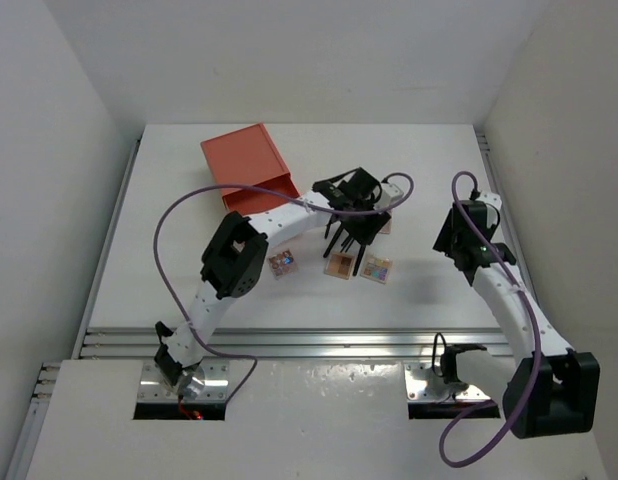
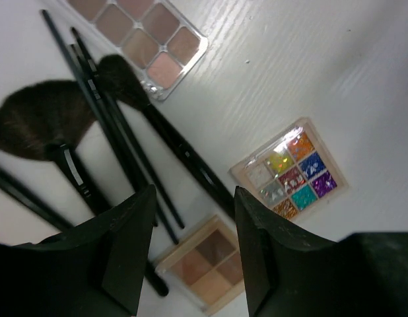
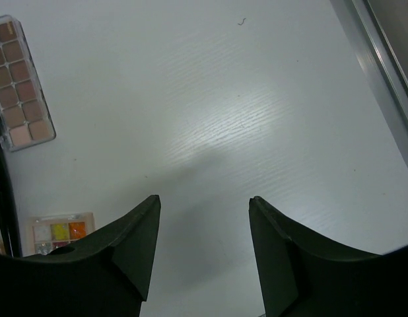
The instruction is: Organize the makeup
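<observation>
Toward the middle of the white table (image 1: pixel 189 270), the left arm stretches out over the makeup, with an orange box (image 1: pixel 247 168) lying flat behind it at the far side. The left gripper (image 2: pixel 194 198) hangs above the pile with its jaws parted and nothing held between them. Seen from its wrist camera, the black brushes (image 2: pixel 125 142) lie in a loose bundle, their handles crossing one another, and a fan brush (image 2: pixel 35 119) spreads its dark bristles on the left of them. A long nude palette (image 2: pixel 148 36) sits just beyond the brush heads, one round brush head touching or nearly touching its edge. To the right of the handles and apart from them lies a square glitter palette (image 2: pixel 293 170) with nine bright pans. A brown four-pan palette (image 2: pixel 207 261) lies close to the handle ends, partly hidden behind the fingers (image 2: pixel 131 251).

From overhead, a fourth small palette (image 1: pixel 282 263) rests by itself to the left of the other two squares, beside the arm's forearm.

Over on the right, the right gripper (image 3: pixel 204 205) is likewise spread wide and empty, hovering over bare tabletop, well clear of the makeup. Its camera catches the long palette, a black brush handle and the glitter palette at its left edge, and a metal rail (image 3: pixel 382 66) along the table's side.
</observation>
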`<state>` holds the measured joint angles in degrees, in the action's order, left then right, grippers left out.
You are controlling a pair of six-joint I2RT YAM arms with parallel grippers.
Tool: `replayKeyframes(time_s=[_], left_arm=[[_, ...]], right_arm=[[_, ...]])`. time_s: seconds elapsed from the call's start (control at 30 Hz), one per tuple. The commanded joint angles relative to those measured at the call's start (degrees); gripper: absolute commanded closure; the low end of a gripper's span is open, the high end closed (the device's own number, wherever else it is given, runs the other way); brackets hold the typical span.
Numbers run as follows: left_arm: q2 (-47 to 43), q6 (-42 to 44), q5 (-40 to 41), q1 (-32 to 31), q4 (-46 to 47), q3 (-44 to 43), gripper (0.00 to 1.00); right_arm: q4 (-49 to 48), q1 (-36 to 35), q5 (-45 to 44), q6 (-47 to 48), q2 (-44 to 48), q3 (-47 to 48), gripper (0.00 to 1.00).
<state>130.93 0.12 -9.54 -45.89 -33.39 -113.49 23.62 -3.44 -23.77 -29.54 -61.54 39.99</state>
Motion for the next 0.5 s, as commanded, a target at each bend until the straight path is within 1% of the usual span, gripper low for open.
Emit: replayKeyframes(time_s=[0.0, 0.13, 0.3, 0.47], left_arm=[[2.21, -4.08, 1.44, -2.88, 3.94, -4.54, 0.44], [4.68, -5.47, 2.77, -2.89, 4.47, -5.77, 0.44], [7.57, -6.00, 6.55, -3.42, 4.47, -6.30, 0.48], [6.36, -6.01, 6.55, -2.89, 4.47, -5.07, 0.49]], right_arm=[[0.90, 1.07, 2.76, 1.24, 0.63, -0.17, 0.43], [0.38, 1.16, 3.64, 3.52, 1.50, -0.61, 0.43], [-2.08, 1.33, 5.75, 5.19, 4.85, -3.77, 0.43], [-1.74, 1.42, 6.80, 7.03, 6.52, -4.39, 0.43]])
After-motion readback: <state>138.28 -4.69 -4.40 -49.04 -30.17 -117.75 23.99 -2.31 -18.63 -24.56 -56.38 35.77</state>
